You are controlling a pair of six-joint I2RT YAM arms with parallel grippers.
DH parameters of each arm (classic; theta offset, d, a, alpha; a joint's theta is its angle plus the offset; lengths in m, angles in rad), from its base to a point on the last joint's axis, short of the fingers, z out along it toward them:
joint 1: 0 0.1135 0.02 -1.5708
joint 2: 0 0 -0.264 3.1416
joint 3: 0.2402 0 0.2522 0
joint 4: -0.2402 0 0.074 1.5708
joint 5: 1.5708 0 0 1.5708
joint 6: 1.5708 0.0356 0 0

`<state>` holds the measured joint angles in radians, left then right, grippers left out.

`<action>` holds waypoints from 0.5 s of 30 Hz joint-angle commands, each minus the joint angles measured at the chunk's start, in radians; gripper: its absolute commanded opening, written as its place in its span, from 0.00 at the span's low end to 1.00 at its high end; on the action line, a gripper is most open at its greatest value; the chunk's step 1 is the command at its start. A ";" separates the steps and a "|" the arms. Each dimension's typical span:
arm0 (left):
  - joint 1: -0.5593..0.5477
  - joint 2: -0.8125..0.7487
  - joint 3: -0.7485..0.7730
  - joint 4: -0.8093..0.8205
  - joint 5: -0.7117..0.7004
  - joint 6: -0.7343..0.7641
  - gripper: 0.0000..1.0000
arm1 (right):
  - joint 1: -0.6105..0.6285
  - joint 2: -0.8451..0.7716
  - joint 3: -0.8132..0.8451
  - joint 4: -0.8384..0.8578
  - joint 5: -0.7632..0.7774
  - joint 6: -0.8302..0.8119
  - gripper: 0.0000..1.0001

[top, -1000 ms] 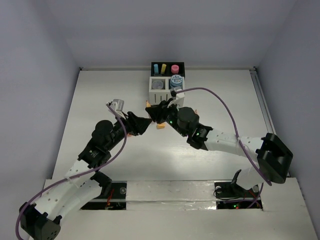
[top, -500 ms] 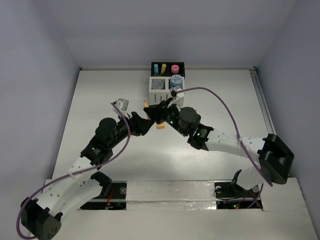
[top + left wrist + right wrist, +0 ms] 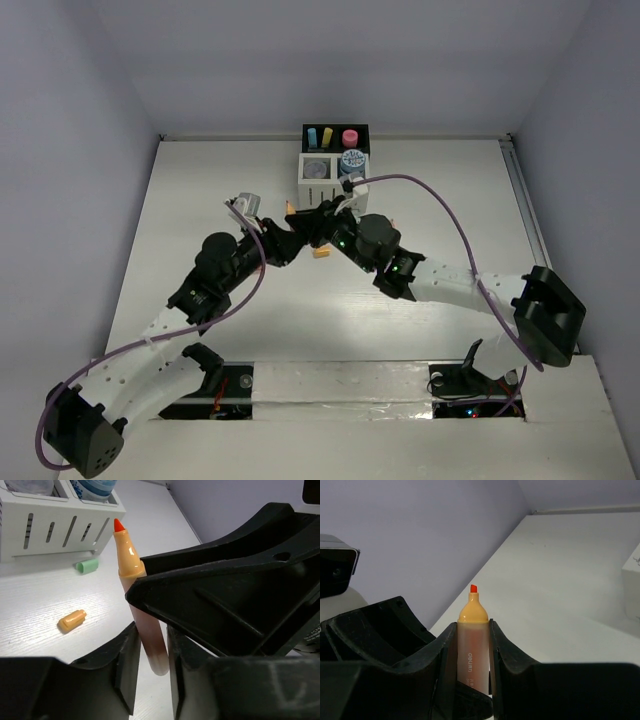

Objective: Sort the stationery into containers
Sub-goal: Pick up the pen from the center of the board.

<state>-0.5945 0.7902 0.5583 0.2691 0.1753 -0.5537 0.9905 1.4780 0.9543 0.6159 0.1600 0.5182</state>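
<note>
An uncapped orange highlighter [image 3: 472, 630] stands between my two grippers at the table's middle, just in front of the organiser [image 3: 322, 188]. My right gripper [image 3: 472, 624] is shut on its barrel just below the orange neck. My left gripper [image 3: 151, 627] is closing both fingers around the highlighter's [image 3: 131, 555] tail end, below the right gripper's fingers. In the top view the left gripper [image 3: 287, 240] and right gripper [image 3: 305, 222] meet tip to tip. The organiser's black bins hold blue, yellow and pink stubs [image 3: 327, 134]. A white bin holds a blue-white roll [image 3: 352, 159].
An orange cap [image 3: 71, 621] lies on the table near the grippers; it also shows in the top view [image 3: 320, 253]. A green cap [image 3: 86, 566] lies against the white slatted wall [image 3: 50, 530]. The right arm's purple cable [image 3: 450, 215] arcs over the table's right half.
The left arm has moved slightly to the right. The right gripper and the highlighter have hardly moved.
</note>
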 commanded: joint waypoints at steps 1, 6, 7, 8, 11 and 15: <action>0.002 -0.013 0.002 0.142 -0.040 -0.006 0.20 | 0.016 0.010 -0.008 0.067 -0.040 0.045 0.01; 0.002 -0.037 -0.018 0.122 -0.039 0.012 0.00 | 0.016 -0.016 -0.038 0.056 -0.028 0.068 0.03; 0.002 -0.045 -0.035 0.117 -0.034 0.023 0.00 | 0.016 -0.030 -0.043 0.045 -0.022 0.062 0.11; 0.002 -0.067 -0.050 0.114 -0.030 0.028 0.00 | 0.016 -0.047 -0.046 0.007 -0.014 0.057 0.19; 0.002 -0.127 -0.135 0.134 -0.004 0.018 0.00 | 0.007 -0.126 -0.043 -0.083 -0.031 0.031 0.49; -0.007 -0.201 -0.262 0.281 0.096 -0.014 0.00 | -0.047 -0.266 -0.094 -0.251 -0.091 0.000 0.64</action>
<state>-0.5983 0.6361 0.3557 0.3737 0.1890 -0.5549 0.9806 1.3132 0.8780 0.4671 0.1158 0.5415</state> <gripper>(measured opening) 0.153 0.627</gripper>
